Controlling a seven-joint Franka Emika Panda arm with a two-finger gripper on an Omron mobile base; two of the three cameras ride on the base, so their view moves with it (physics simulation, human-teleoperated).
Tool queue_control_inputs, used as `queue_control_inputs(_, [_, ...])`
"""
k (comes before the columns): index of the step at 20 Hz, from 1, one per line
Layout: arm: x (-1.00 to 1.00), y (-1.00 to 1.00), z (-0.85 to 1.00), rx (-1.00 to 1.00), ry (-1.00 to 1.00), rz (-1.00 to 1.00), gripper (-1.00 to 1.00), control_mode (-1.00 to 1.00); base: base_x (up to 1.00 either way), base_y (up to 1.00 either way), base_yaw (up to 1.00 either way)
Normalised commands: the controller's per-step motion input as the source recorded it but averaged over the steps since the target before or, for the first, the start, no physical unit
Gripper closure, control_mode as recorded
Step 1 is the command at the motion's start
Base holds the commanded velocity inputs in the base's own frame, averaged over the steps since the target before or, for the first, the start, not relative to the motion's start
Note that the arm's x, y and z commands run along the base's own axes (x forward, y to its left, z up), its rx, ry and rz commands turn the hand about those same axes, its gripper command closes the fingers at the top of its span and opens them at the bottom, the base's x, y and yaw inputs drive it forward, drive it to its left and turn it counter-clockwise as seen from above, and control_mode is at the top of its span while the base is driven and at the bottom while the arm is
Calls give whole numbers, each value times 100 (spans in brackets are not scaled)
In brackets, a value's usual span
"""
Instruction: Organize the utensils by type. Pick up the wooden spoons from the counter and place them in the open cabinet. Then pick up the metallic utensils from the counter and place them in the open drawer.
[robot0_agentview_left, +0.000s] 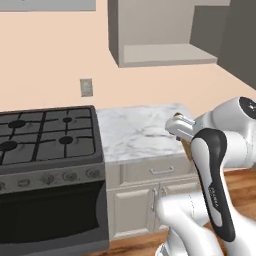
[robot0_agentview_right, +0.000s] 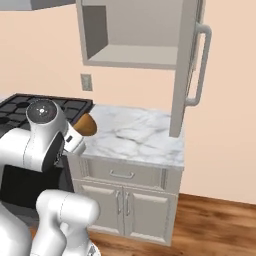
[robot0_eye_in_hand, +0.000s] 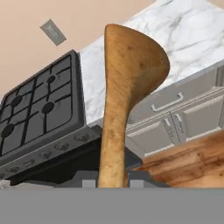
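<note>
In front of the counter (robot0_agentview_right: 135, 135), just off its stove-side corner, the gripper (robot0_eye_in_hand: 112, 180) pinches the handle of the wooden spoon (robot0_eye_in_hand: 127, 83), with the bowl pointing away from the hand. The hand view shows the handle rising from between the two fingertips; the right base view shows the orange-brown bowl (robot0_agentview_right: 86, 125) projecting past the wrist, above the counter's edge.

Step in hand, as judged: carrying the spoon to the open cabinet (robot0_agentview_right: 132, 52).

1. Raise the hand until the spoon bowl is above the level of the cabinet shelf before you move inward. The shelf sits well above the counter.
2. Bring the spoon in bowl first, along its own length, so that the long handle does not sweep sideways.
3. Lower the spoon until it rests on the shelf, then spread the fingers. The grip is near the handle's end, so the bowl may sag or pivot if you move abruptly.

Obstructions and surroundings:

- The cabinet door (robot0_agentview_right: 187, 65) hangs open on the side away from the stove, with its bar handle facing outward. Approach from the stove side.
- The cabinet's lower front edge lies on the direct upward path.
- The stove (robot0_agentview_left: 47, 135) adjoins the counter.
- A wall outlet (robot0_agentview_left: 86, 87) sits above the stove's back corner.
- The drawer (robot0_agentview_right: 122, 173) under the counter appears closed here.
</note>
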Motion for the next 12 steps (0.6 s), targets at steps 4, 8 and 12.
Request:
queue_control_inputs(4, [0, 0, 0, 0, 0, 0, 100, 100, 69, 0, 5])
queue_control_inputs(8, [0, 0, 0, 0, 0, 0, 100, 100, 65, 0, 3])
queue_control_inputs(12, [0, 0, 0, 0, 0, 0, 100, 100, 60, 0, 3])
